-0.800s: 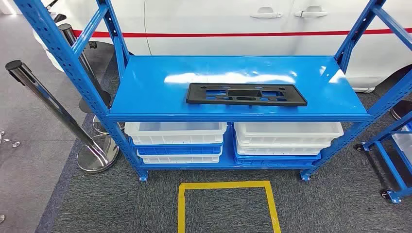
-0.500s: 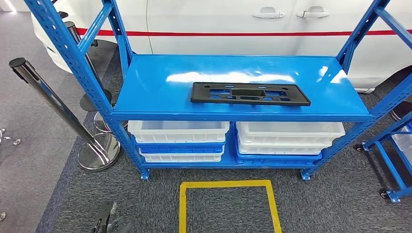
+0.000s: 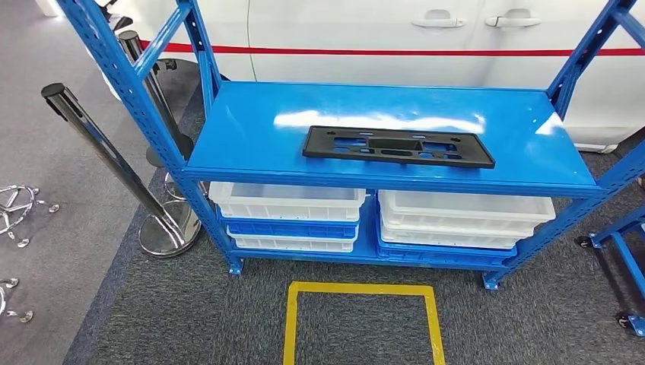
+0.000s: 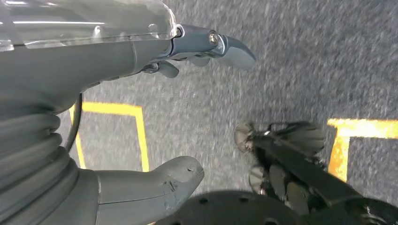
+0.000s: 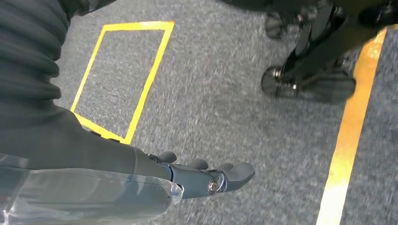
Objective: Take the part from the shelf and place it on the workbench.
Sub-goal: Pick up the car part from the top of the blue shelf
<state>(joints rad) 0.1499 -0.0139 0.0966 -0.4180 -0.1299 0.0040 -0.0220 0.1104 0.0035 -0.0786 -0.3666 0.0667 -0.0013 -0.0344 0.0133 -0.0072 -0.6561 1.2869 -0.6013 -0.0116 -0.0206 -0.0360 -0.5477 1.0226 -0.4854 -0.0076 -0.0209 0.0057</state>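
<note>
Right now both hands hang low over the carpet, the left hand (image 4: 155,117) and right hand (image 5: 197,176) each with fingers apart and holding nothing. Well up and ahead lies the black plastic mounting plate (image 3: 398,147), flat on the blue shelf (image 3: 243,129), long axis left to right, near the front edge, roughly midway between both arms.

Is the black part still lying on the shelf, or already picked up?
On the shelf. The black part lies flat on the blue shelf; the left hand and right hand hang empty over carpet.
</note>
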